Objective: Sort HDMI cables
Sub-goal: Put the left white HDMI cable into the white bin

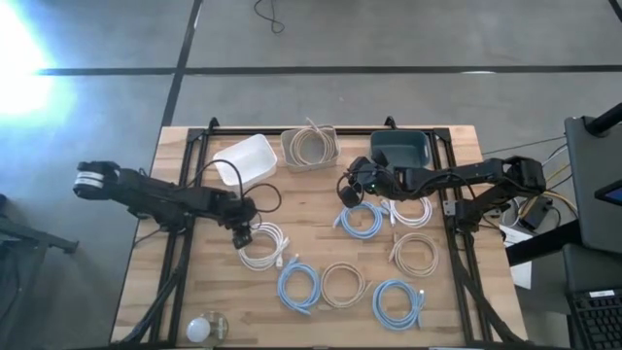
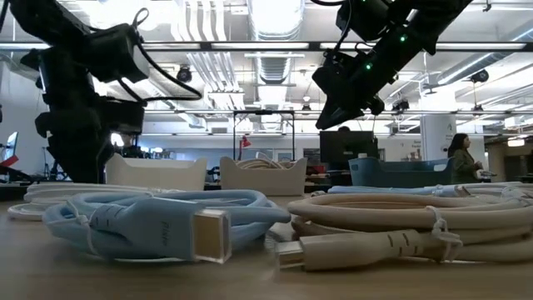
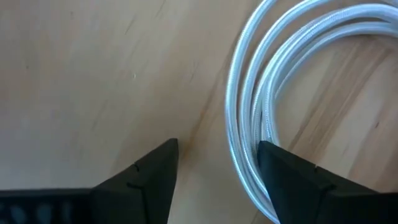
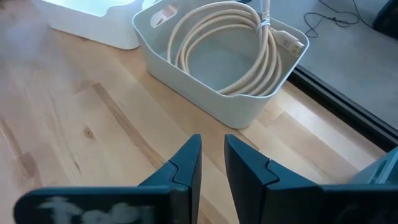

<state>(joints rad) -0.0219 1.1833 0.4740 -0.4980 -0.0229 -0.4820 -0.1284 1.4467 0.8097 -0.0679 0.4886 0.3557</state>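
Note:
Several coiled cables lie flat on the wooden table [image 1: 194, 292]: two white ones [image 1: 262, 245], light blue ones [image 1: 362, 220] [image 1: 298, 287] [image 1: 398, 301], and beige ones [image 1: 344, 284] [image 1: 416, 253] [image 1: 410, 211]. One more beige coil [image 4: 217, 50] rests in the pale bin [image 1: 309, 148]. My left gripper [image 1: 243, 236] is open and low over one white coil's left edge; its strands [image 3: 245, 124] run between the fingers, close to one finger [image 3: 298, 180]. My right gripper [image 1: 347, 192] hangs above the table near the bins, fingers almost together [image 4: 211, 143], holding nothing. My left gripper comes from above, pointing down, with one finger outside the white coil and one over its inner side. Whether either finger touches the strands [image 3: 249, 155], I cannot tell.
A white bin [image 1: 245, 160] and a dark teal bin [image 1: 400, 149] flank the pale bin along the far edge. A small round clear object [image 1: 206, 328] sits at the near left corner. Black frame rails [image 1: 173, 262] run along both table sides. A person [image 2: 458, 158] stands far behind.

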